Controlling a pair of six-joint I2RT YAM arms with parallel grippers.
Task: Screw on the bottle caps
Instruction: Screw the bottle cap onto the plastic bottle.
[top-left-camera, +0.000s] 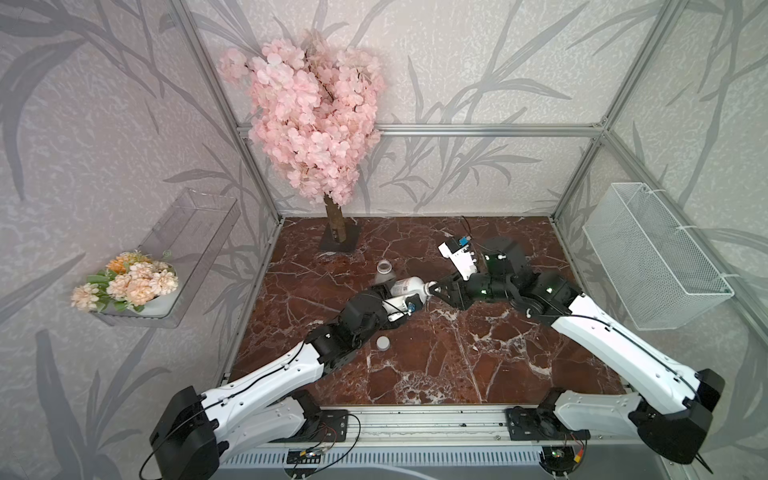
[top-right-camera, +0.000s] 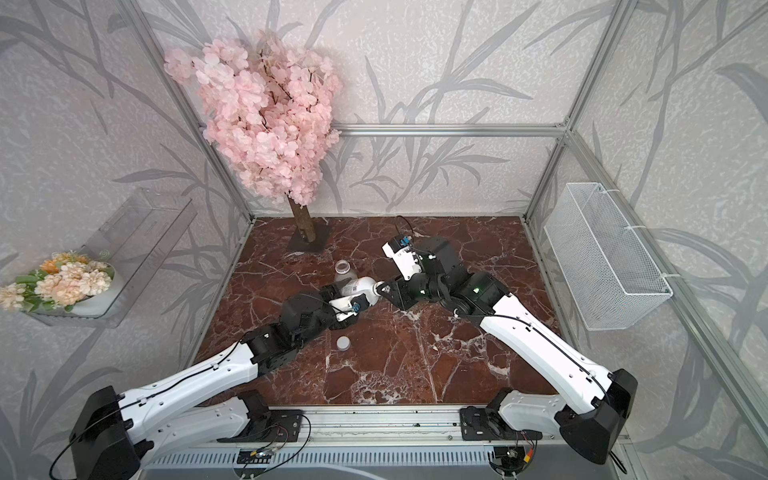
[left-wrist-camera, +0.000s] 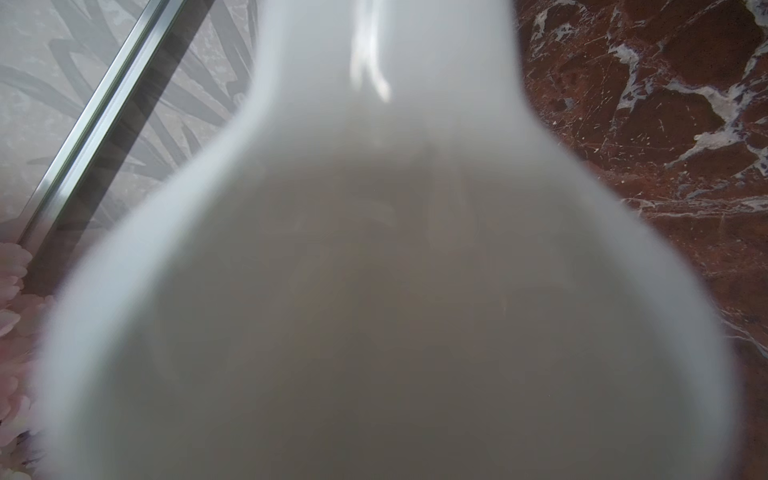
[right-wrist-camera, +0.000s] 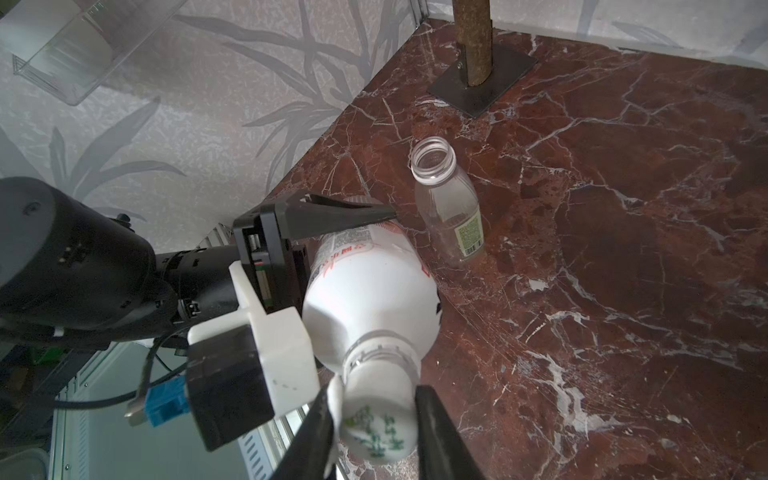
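While the white-wrapped bottle (top-left-camera: 405, 286) was held sideways near the middle of the counter (top-left-camera: 498, 353), grasped by the left hand (top-left-camera: 399, 296), the right hand (right-wrist-camera: 374, 415) was clenched on the printed cap (right-wrist-camera: 376, 428) at its mouth, the clear bottle (right-wrist-camera: 449, 208) stood uncapped just beyond, and the plain cap (top-left-camera: 382, 343) lay nearer, apart.

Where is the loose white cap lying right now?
In both top views the cap lies on the table, left of centre, beside the left arm.
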